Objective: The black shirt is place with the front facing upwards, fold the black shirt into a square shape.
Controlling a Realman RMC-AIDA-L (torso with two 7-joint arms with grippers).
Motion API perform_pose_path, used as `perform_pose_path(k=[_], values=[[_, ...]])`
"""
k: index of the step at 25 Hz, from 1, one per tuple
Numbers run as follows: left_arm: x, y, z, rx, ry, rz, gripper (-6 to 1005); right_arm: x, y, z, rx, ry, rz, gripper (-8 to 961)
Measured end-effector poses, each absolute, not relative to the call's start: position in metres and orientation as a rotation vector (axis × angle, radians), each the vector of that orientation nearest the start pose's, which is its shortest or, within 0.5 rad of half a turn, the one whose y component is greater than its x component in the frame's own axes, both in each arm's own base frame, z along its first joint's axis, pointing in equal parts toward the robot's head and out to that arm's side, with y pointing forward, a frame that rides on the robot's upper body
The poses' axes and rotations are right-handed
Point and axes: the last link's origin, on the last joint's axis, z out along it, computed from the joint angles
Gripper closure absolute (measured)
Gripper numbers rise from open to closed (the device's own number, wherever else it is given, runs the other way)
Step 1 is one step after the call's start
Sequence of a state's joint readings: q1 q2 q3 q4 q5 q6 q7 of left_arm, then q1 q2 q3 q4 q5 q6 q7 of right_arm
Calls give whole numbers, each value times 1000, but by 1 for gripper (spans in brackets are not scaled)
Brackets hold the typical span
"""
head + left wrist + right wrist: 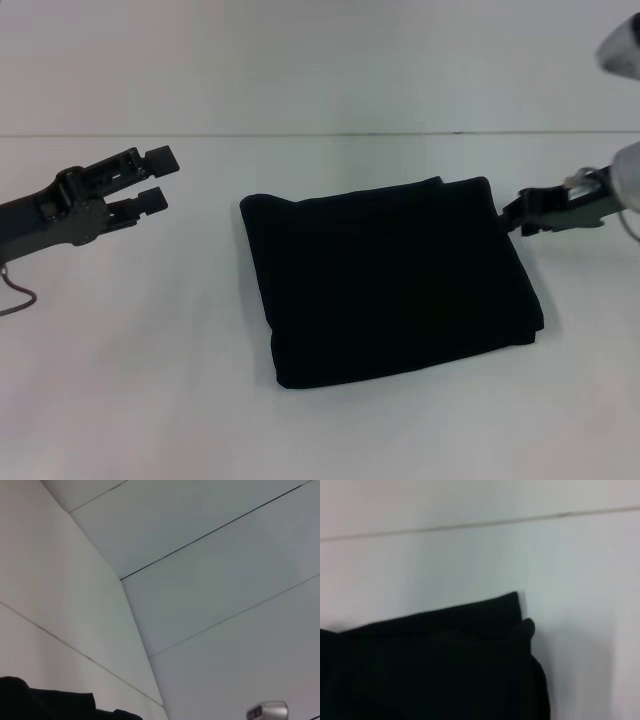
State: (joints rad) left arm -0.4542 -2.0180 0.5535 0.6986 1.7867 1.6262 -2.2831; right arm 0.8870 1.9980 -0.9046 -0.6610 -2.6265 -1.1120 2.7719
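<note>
Left hand [157,178] hangs over the desk [120,380] on the robot's left, fingers spread with a clear gap between the two black tips, nothing between them. It sits well apart from the black shirt [385,280], with bare white desk between the fingertips and the shirt's near-left edge. Right hand [512,213] is on the robot's right, just at the shirt's far-right corner; its tip looks touching or nearly touching the cloth edge there, can't tell which, and can't tell whether its fingers are apart or pressed together. Shirt lies flat on the desk roughly mid-scene, folded into a compact, roughly square block, slightly rotated so its far edge slopes up toward the right. Stacked layers show along the far edge and the left side. No lettering visible on the upward face, just plain black. Right wrist view shows the shirt's corner [470,655] close up, with folded layers and a small rounded bulge of cloth at the edge, white desk beyond it. Left wrist view mostly catches white wall panels with thin seams, plus a dark strip of shirt [45,705] at the frame edge.
</note>
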Motion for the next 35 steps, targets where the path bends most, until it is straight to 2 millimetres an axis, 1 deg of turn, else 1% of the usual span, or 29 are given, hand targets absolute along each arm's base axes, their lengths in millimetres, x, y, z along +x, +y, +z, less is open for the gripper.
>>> perform_pose_path(k=[3, 5, 6, 7, 8, 9, 10, 12, 13, 14, 15, 16, 17, 19, 20, 21, 22, 23, 24, 25, 28, 31, 33, 35], values=[[-280, 330, 71, -2124, -1754, -1240, 60, 238, 441, 38, -2030, 1619, 56, 713], [-280, 329, 71, -2129, -1756, -1239, 60, 247, 435, 59, -1992, 1628, 122, 654], [-280, 327, 71, -2139, -1755, -1236, 60, 256, 423, 80, -1984, 1631, 251, 632], [-280, 326, 71, -2150, -1751, -1232, 60, 256, 423, 80, -1984, 1631, 251, 610], [-278, 324, 69, -2175, -1744, -1224, 60, 263, 404, 96, -2029, 1618, 444, 587], [-277, 321, 67, -2214, -1729, -1211, 61, 267, 393, 104, -2062, 1595, 568, 587], [-275, 317, 63, -2262, -1713, -1196, 61, 267, 393, 104, -2062, 1595, 568, 587], [-272, 309, 51, -2347, -1702, -1153, 61, 272, 372, 120, -2101, 1511, 901, 586], [-272, 306, 44, -2370, -1719, -1126, 61, 281, 358, 125, -2093, 1463, 1057, 586], [-272, 303, 36, -2379, -1744, -1100, 61, 289, 350, 127, -2068, 1451, 1150, 586], [-274, 300, 26, -2376, -1794, -1054, 60, 299, 339, 129, -2028, 1432, 1267, 570], [-275, 298, 18, -2358, -1844, -1017, 60, 308, 331, 130, -1987, 1425, 1325, 555], [-276, 297, 12, -2341, -1883, -988, 60, 317, 324, 129, -1951, 1428, 1357, 539], [-276, 297, 12, -2341, -1883, -988, 61, 329, 314, 124, -1906, 1443, 1360, 508], [-278, 296, 4, -2316, -1938, -953, 61, 333, 310, 120, -1893, 1452, 1349, 493], [-281, 296, -9, -2239, -2051, -887, 61, 335, 308, 117, -1889, 1455, 1344, 477], [-282, 296, -14, -2203, -2096, -853, 61, 335, 308, 115, -1891, 1456, 1342, 462], [-282, 296, -14, -2203, -2096, -853, 62, 334, 308, 113, -1896, 1456, 1341, 446], [-287, 297, -27, -2112, -2194, -763, 62, 332, 309, 110, -1903, 1457, 1342, 431], [-288, 297, -29, -2095, -2210, -744, 62, 331, 310, 108, -1910, 1458, 1344, 415], [-291, 298, -39, -2041, -2277, -676, 63, 324, 317, 104, -1932, 1455, 1349, 306], [-290, 301, -46, -2024, -2297, -663, 63, 319, 322, 102, -1953, 1443, 1350, 197], [-287, 305, -52, -2021, -2302, -651, 63, 317, 324, 101, -1961, 1437, 1350, 8], [-284, 308, -56, -2028, -2302, -639, 64, 317, 324, 101, -1964, 1438, 1350, 8]])
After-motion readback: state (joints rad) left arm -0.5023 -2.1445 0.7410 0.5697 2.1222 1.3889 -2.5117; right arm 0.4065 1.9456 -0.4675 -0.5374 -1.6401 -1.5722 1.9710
